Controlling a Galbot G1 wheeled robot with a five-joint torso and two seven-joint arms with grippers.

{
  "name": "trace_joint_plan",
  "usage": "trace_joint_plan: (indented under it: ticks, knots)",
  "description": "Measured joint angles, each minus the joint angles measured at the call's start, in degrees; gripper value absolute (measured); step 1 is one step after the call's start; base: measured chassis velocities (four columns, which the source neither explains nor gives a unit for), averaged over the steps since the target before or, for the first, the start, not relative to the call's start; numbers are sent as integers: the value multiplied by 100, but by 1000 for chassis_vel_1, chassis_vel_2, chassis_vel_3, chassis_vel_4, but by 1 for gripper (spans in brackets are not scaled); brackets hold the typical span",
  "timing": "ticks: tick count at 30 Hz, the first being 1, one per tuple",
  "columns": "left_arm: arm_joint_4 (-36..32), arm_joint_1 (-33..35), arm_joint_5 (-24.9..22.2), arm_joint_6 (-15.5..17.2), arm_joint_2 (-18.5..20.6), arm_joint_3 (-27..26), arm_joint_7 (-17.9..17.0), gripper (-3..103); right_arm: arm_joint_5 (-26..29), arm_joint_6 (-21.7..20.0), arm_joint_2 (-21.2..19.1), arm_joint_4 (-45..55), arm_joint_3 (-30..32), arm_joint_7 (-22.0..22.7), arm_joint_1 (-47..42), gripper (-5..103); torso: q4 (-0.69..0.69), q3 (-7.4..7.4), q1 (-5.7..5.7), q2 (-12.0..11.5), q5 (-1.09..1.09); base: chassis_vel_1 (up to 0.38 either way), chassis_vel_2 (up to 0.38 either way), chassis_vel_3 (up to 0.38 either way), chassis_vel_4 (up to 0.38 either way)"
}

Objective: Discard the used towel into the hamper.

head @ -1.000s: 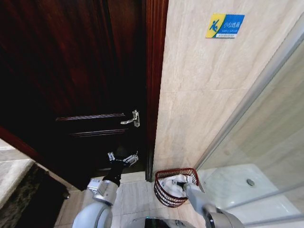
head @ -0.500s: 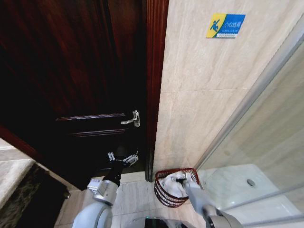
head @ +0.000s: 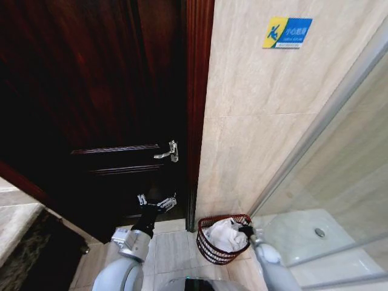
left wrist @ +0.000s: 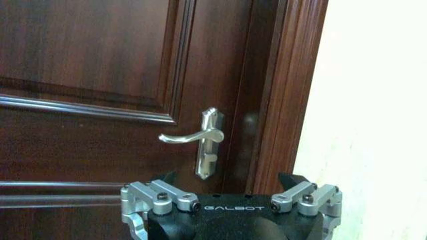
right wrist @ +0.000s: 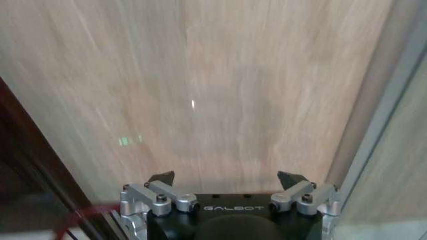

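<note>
From the head camera, the white towel (head: 223, 234) lies inside the wire hamper (head: 209, 247), which stands against the tiled wall (head: 254, 121) beside the door frame; the right gripper (head: 247, 230) hovers at the hamper's rim, the left gripper (head: 156, 202) near the door. The left wrist camera shows that gripper's fingers (left wrist: 167, 178) spread apart, facing the door handle (left wrist: 200, 136). The right wrist camera shows its fingers (right wrist: 162, 177) spread and empty before the wall.

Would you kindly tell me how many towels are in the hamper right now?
1 visible: a white towel bunched inside the hamper, beside the right gripper at its rim. Anything beneath it would be hidden.

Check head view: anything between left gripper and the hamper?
Only bare floor tile and the door frame's foot separate the left gripper from the hamper, head view.
</note>
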State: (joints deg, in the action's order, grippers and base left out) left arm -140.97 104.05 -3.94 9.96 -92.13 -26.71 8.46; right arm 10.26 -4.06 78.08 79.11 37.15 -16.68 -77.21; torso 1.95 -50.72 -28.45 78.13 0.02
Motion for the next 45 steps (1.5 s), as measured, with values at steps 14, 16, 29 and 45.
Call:
trace_joint_plan:
  ticks: [14,16,29,45]
  knots:
    - [0,0,0,0,0,-1,-1,100,99,977,435,2660,83,878,-1399,100,2,-1,-1,0,-4,0,0,0,0]
    - [0,0,0,0,0,0,0,100,99,973,503,3127,67,810,-1586,100,2,0,-1,0,-3,0,0,0,0]
    - [0,0,0,0,0,0,0,100,-114,610,748,4865,-141,1054,-1804,100,2,-1,-1,-1,-1,0,0,0,0]
    - [0,0,0,0,0,0,0,100,88,129,788,5901,-174,750,-2060,100,3,-1,-1,-1,-2,0,0,0,0]
